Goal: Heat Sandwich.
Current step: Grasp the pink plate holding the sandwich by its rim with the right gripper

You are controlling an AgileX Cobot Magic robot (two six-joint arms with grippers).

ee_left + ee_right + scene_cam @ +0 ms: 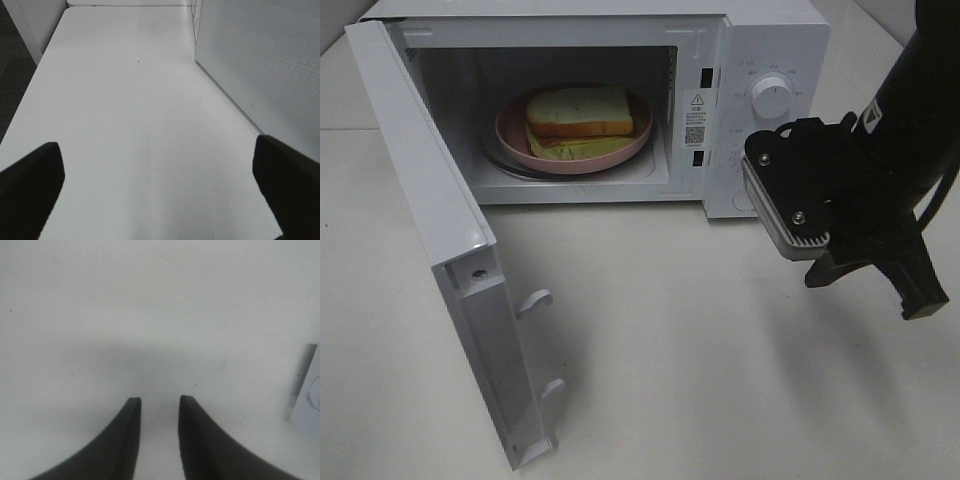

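Observation:
The sandwich [578,115], a slice of bread over a yellowish-green layer, lies on a round pink plate [640,135] inside the open microwave [760,60]. My right gripper [915,295] hangs low over the table in front of the control panel, to the right of the cavity. In the right wrist view its two dark fingers [125,440] point at bare tabletop, a narrow gap apart, with nothing between them. My left gripper [160,190] is outside the high view. Its fingers [30,185] stand wide apart and empty over the table, beside the microwave's perforated side wall [260,65].
The microwave door [440,230] swings out to the left front, with two latch hooks [535,300] on its inner edge. A white dial [772,98] sits on the control panel. A corner of the microwave [307,395] shows in the right wrist view.

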